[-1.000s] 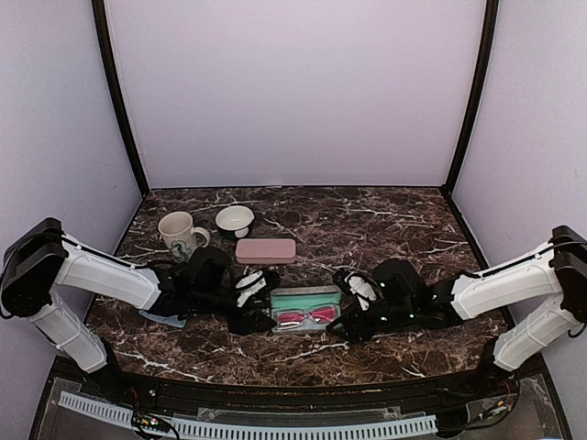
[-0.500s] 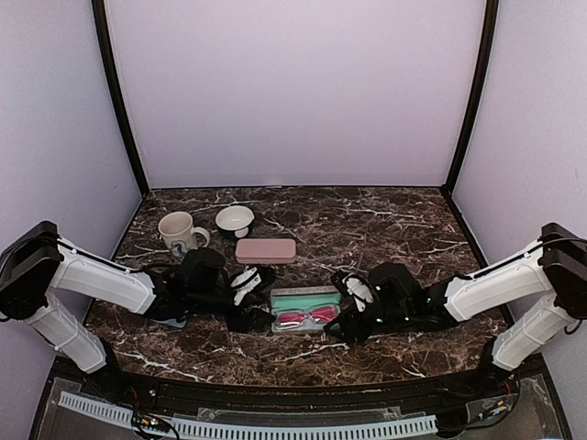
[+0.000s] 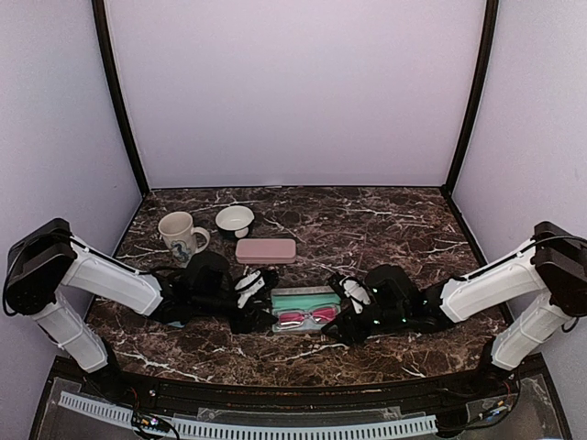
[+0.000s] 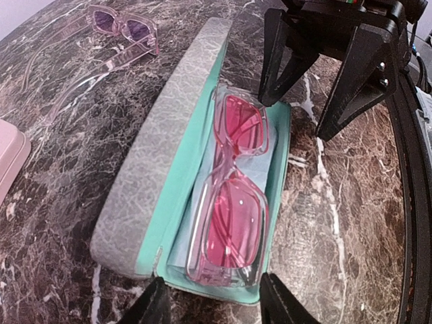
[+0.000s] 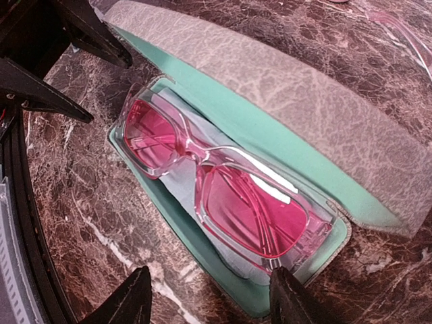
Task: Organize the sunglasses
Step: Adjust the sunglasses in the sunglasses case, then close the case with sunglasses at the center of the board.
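White shells [image 3: 110,275]; black pincer fingers [image 4: 351,74]

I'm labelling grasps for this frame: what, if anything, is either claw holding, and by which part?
Nothing is clearly held. The left claw and right claw stand open astride opposite ends of the open case, pink-lensed sunglasses loose inside; neither visibly grips it.

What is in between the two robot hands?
An open grey case with pink sunglasses lying inside sits between the left hand and the right hand. The top view shows it best.
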Controlling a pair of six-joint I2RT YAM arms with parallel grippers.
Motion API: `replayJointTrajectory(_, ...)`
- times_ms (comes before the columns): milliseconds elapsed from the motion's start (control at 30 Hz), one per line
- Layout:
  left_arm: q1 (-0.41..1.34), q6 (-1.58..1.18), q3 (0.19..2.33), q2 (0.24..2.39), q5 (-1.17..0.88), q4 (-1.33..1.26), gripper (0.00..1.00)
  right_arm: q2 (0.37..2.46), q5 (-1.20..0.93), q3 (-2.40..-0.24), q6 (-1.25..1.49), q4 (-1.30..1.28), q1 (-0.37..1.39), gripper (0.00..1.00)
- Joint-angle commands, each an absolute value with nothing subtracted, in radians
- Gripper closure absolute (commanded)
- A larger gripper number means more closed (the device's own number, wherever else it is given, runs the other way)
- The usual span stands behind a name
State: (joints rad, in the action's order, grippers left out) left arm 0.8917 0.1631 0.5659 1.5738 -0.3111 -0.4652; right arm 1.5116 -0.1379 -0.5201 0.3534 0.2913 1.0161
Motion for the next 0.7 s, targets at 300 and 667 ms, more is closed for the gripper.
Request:
replayJointTrajectory(300,0.923,0.159,0.603,1.632,-0.32,-0.499,0.58,1.531,-0.213,-0.533,0.335,0.322,1.049,0.42)
replayJointTrajectory(667,0.927,0.159,0.557,1.593,-0.258,-0.552,0.52,1.41,-0.085,-0.499,0.274,0.32,1.05,0.31)
